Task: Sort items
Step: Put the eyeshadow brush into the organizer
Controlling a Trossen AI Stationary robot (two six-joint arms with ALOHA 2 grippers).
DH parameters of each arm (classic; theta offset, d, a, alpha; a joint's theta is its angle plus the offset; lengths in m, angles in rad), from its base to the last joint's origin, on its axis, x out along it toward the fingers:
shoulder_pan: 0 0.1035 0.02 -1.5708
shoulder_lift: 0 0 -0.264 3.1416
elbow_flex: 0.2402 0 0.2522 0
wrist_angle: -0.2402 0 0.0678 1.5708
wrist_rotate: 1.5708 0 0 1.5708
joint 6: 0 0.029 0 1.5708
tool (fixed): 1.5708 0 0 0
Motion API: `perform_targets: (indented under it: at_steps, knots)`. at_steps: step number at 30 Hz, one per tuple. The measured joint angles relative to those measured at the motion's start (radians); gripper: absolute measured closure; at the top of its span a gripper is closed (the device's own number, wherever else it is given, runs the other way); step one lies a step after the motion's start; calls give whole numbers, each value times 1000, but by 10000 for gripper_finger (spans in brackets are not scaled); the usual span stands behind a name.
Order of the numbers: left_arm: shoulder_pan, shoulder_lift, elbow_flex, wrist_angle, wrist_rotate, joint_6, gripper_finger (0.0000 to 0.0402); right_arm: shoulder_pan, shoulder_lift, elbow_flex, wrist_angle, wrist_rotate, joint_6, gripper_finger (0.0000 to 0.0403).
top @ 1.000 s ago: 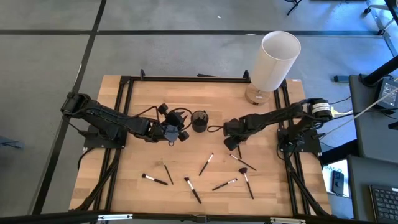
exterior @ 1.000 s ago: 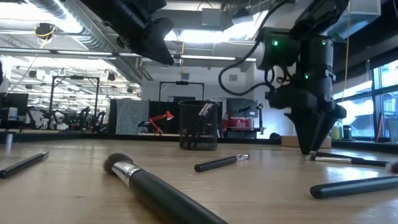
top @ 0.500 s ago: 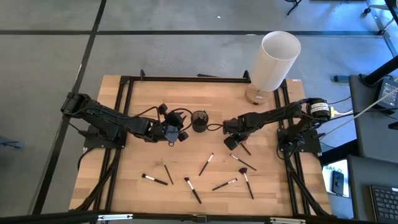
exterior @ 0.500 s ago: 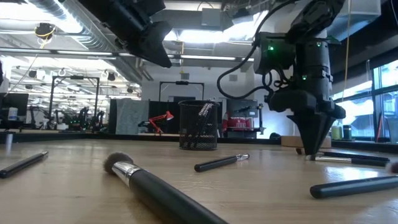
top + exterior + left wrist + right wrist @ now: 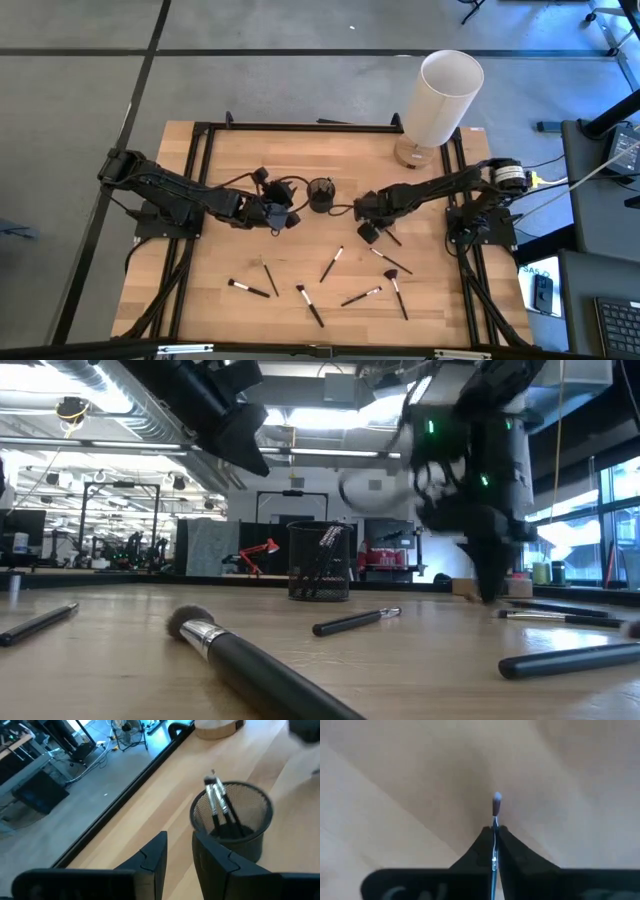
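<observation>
Several thin makeup brushes lie loose on the wooden table: (image 5: 248, 289), (image 5: 331, 264), (image 5: 309, 305), (image 5: 360, 297), (image 5: 398, 293). A black mesh cup (image 5: 321, 195) at mid-table holds a few brushes (image 5: 220, 807) standing upright. My right gripper (image 5: 368, 232) hangs right of the cup, pointing steeply down, shut on one thin brush (image 5: 495, 820). My left gripper (image 5: 275, 215) hovers left of the cup, open (image 5: 179, 851), with nothing between its fingers. In the low view the right gripper (image 5: 487, 588) is blurred just above the tabletop. My right gripper pinches the thin brush between its two fingertips at the pale ferrule (image 5: 494, 851), just behind the small tip (image 5: 497, 799). The fingers come from above, pointing down. The tip end sticks out past the fingers; the handle's end shows beyond the gripper.
A tall white cylinder (image 5: 442, 100) stands on a round wooden base at the table's far right corner. Black frame rails (image 5: 195, 190) run along the table's sides. A thick brush (image 5: 250, 665) lies close to the low camera.
My right gripper has shut on the thin brush right of the cup, then risen a little off the tabletop and shifted slightly toward the cup. The brush's head end has come up with it.
</observation>
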Motion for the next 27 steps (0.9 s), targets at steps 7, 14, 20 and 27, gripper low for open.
perform_targets:
  at_steps: [7, 14, 20, 27]
  knots:
    - [1, 0, 0, -51, -63, -11, 316, -24, -198, 90, 99, 289, -104, 391]
    - [2, 0, 0, -52, -117, -35, 316, -24, -269, 57, 725, 481, -366, 390]
    - [7, 0, 0, -53, -131, -63, 316, -24, -148, -22, 1121, 523, -447, 390]
    - [7, 0, 0, -53, -107, -63, 316, -25, 29, -48, 1285, 571, -450, 382]
